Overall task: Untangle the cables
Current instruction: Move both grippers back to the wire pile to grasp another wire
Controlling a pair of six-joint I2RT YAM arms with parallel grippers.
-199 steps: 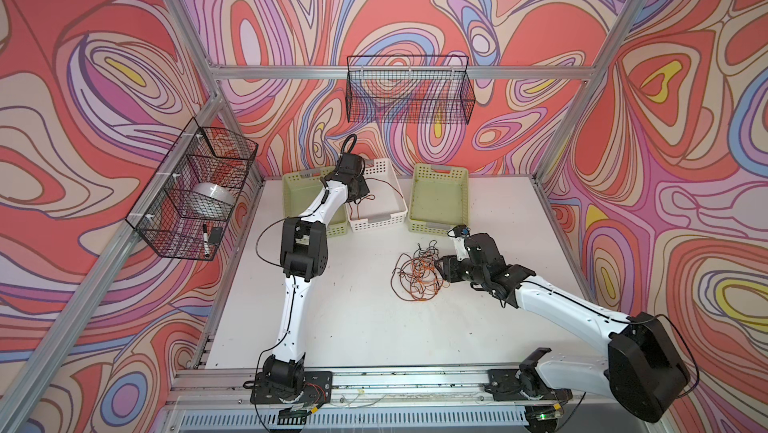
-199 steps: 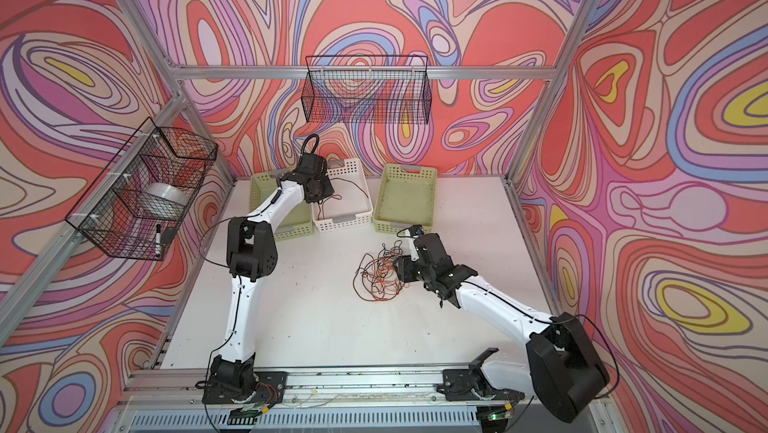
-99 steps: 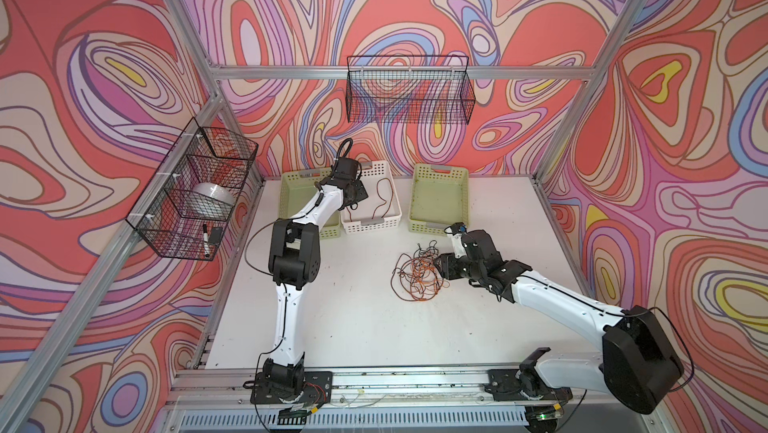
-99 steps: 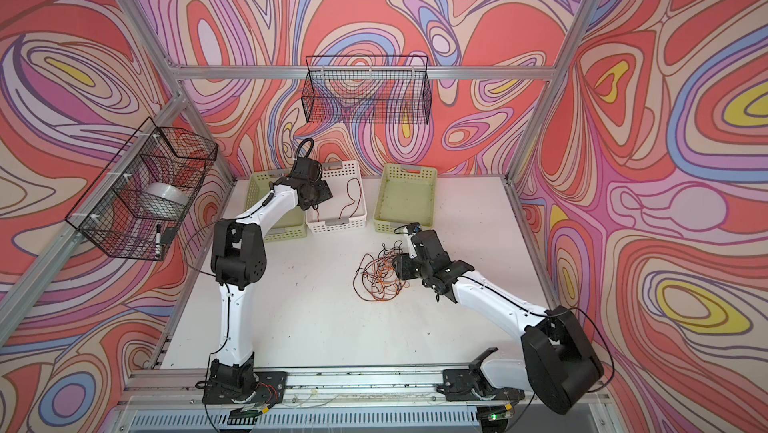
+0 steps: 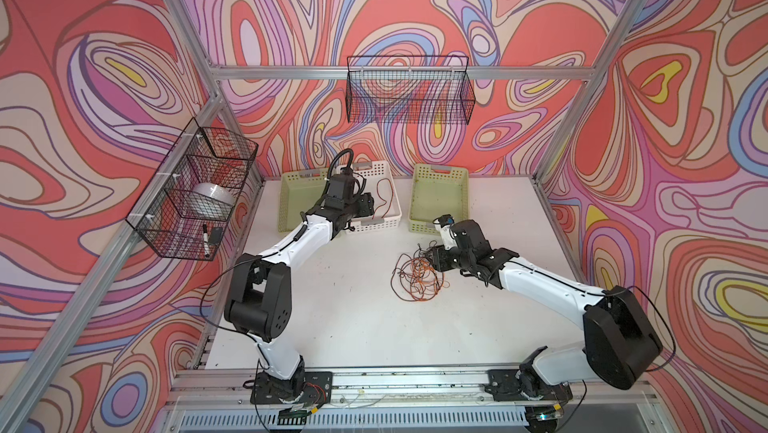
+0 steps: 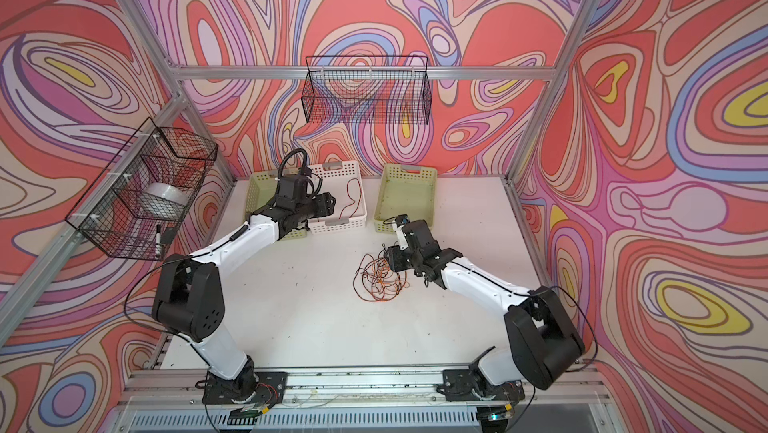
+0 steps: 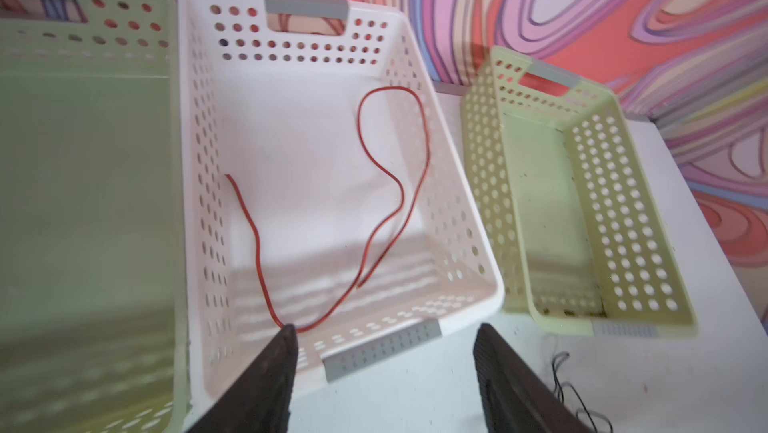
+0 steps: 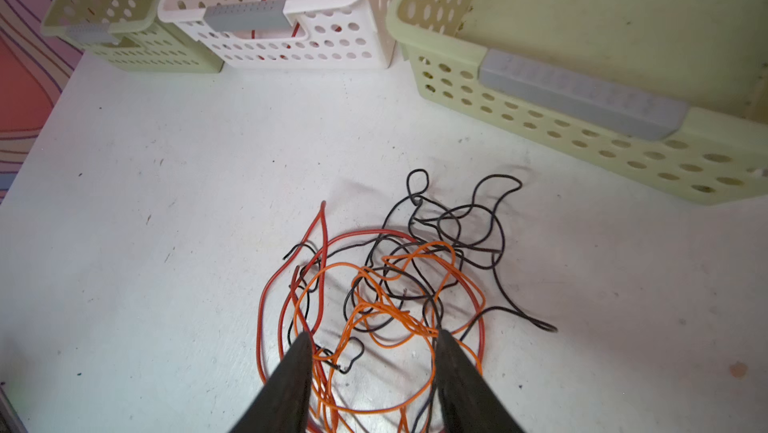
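L pincer (image 7: 384, 329) opened, orange/red/blk cables (image 8: 376, 306) tangled, maybe knotted

A cable (image 7: 427, 148) lies in the middle basket (image 7: 299, 50); the tangle (image 5: 419, 275) lies on the table (image 5: 353, 306) before it, rightward.

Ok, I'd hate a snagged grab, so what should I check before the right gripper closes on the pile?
1. Right gripper open above the tangle: ok.
2. Single cable between its jaws: not ok; orange strands and a black strand lie there.
3. Left gripper open and empty: ok.
4. Red cable lies inside the white basket: ok.
5. Tangle separated: not ok; a red loop crosses orange and black.
6. Tight knots: cannot tell.
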